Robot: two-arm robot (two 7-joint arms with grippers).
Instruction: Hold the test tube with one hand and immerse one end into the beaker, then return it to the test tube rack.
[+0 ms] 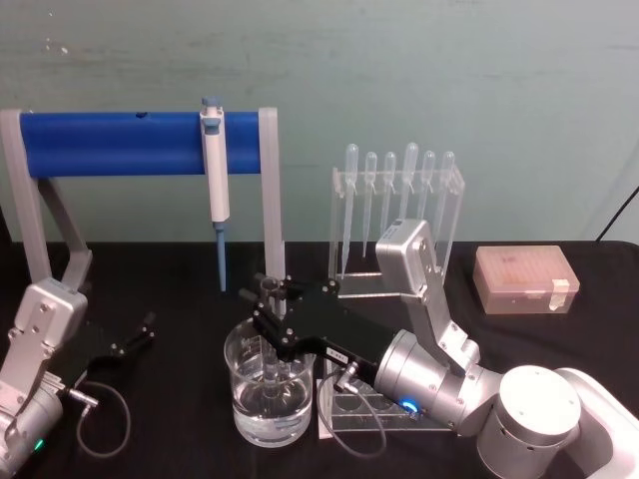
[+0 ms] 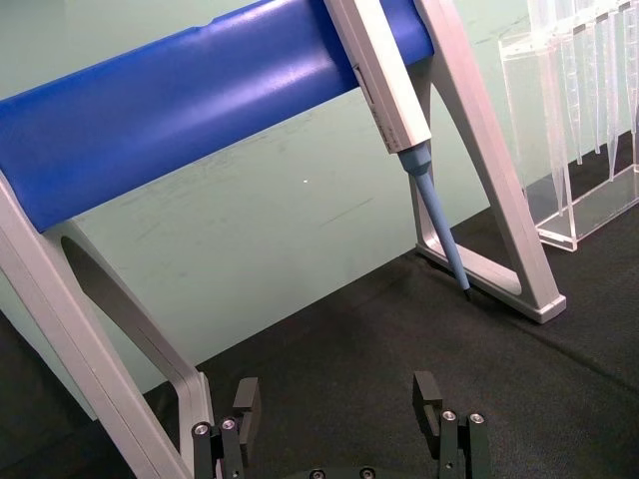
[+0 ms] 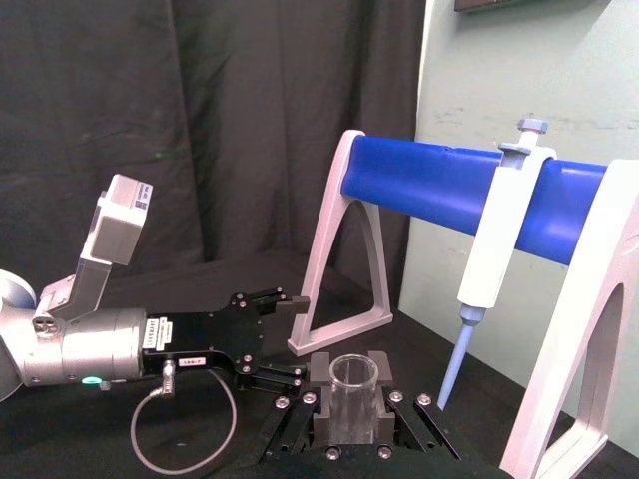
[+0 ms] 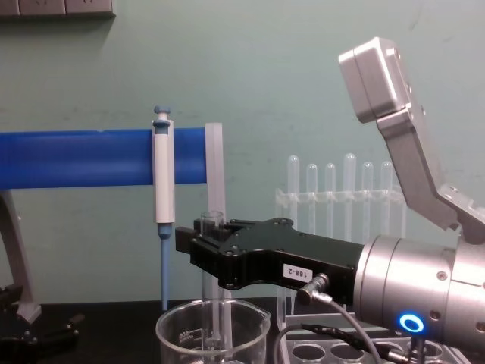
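**Q:** Containers and contents?
**A:** The beaker (image 1: 242, 397) stands front centre on the black table (image 1: 180, 289); clear liquid fills its lower part; the test tube (image 4: 214, 307) stands upright inside, near the middle, clear of the rim; whether its lower end meets the liquid cannot be told. The test tube rack (image 1: 394, 414) lies just beside the beaker, on the robot's right; its visible holes are empty. Behind, a clear stand (image 1: 344, 230) carries six plastic pipettes (image 1: 410, 175).

**Q:** Claws?
**A:** The right gripper (image 3: 354, 391) has its fingers closed on the test tube just below the open rim, above the beaker; the left gripper (image 2: 339, 399) sits low at the robot's left, fingers wide apart, holding nothing.

**Q:** Room to move?
**A:** Bare cloth lies between the left gripper and the beaker; the pipettor (image 1: 214, 165) hangs its tip behind the beaker, apart from it; the blue bar (image 1: 120, 145) spans the rear left.
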